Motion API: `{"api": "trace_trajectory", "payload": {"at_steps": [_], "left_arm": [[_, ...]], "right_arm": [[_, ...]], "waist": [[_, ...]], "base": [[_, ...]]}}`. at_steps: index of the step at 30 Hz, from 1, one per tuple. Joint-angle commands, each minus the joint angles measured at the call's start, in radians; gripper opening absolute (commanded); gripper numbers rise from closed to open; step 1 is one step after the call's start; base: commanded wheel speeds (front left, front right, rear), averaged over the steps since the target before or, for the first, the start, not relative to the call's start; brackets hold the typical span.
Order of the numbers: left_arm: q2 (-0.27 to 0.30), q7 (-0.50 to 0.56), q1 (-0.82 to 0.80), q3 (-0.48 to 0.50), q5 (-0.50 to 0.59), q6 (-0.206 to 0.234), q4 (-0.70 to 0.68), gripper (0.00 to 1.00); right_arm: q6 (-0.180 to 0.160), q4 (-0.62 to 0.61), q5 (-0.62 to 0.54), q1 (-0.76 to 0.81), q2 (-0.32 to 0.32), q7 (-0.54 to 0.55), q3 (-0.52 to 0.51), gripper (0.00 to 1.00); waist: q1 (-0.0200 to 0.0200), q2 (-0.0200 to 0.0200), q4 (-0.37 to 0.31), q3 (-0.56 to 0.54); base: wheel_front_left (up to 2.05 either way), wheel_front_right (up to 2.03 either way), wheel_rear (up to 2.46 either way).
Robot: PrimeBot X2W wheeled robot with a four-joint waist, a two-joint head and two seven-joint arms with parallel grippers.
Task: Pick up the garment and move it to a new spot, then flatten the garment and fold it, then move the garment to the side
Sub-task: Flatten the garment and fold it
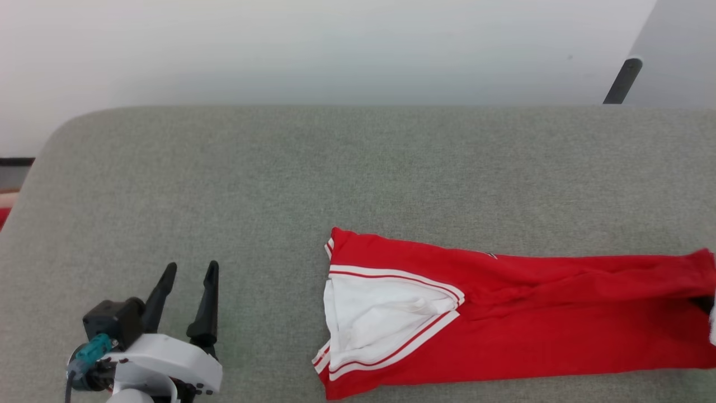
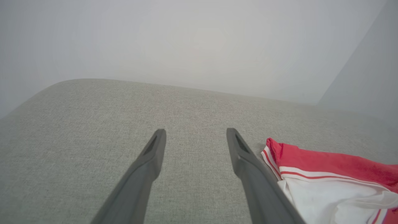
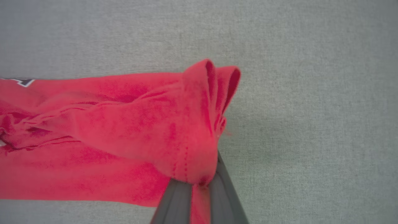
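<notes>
You are working in a plain indoor room, and the pictures do not settle whether it is a home or a test space. What you have to go on is a broad, padded, grey-green woven-fabric surface (image 1: 224, 168) with a rounded corner, like a sofa seat or a bed, set against a bare white wall (image 1: 279, 50). A slanted dark round pole (image 1: 622, 81) and a flat grey panel (image 1: 685, 50) stand behind it at the right. A red jersey shirt (image 1: 503, 313) with a white, stripe-trimmed sleeve lies on the fabric and adds a domestic touch.

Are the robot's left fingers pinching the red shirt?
No, the left gripper has its fingers spread over the bare grey cushion, beside the garment.
</notes>
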Motion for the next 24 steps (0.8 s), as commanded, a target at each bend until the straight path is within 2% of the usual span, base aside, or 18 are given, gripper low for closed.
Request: {"api": "trace_trajectory", "payload": {"at_steps": [1,5,13,18,24], "left_arm": [[0.004,0.004,0.014,-0.001,-0.005,0.005,-0.001,1.0],[0.005,0.009,0.015,-0.007,-0.006,0.006,-0.004,1.0],[-0.009,0.019,-0.005,-0.034,0.006,0.0,-0.001,1.0],[-0.023,0.023,-0.034,-0.057,0.011,-0.011,0.013,1.0],[-0.046,0.02,-0.071,-0.08,0.018,-0.022,0.035,1.0]], "right_arm": [[-0.001,-0.033,0.007,-0.002,0.008,0.012,0.019,0.0],[-0.001,-0.114,0.03,0.002,0.029,0.042,0.049,0.0],[-0.001,-0.261,0.038,-0.029,0.12,0.102,0.133,0.0],[-0.001,-0.285,0.021,-0.066,0.18,0.113,0.218,0.0],[-0.001,-0.254,0.009,-0.106,0.239,0.096,0.296,0.0]], "waist": [[0.0,0.0,-0.01,-0.016],[0.0,0.0,-0.015,-0.03],[0.0,0.0,0.014,-0.049],[0.0,0.0,0.053,-0.053],[0.0,0.0,0.101,-0.05]], "base": [[0.0,0.0,0.0],[0.0,0.0,0.0],[0.0,0.0,0.0],[0.0,0.0,0.0],[0.0,0.0,0.0]]}}
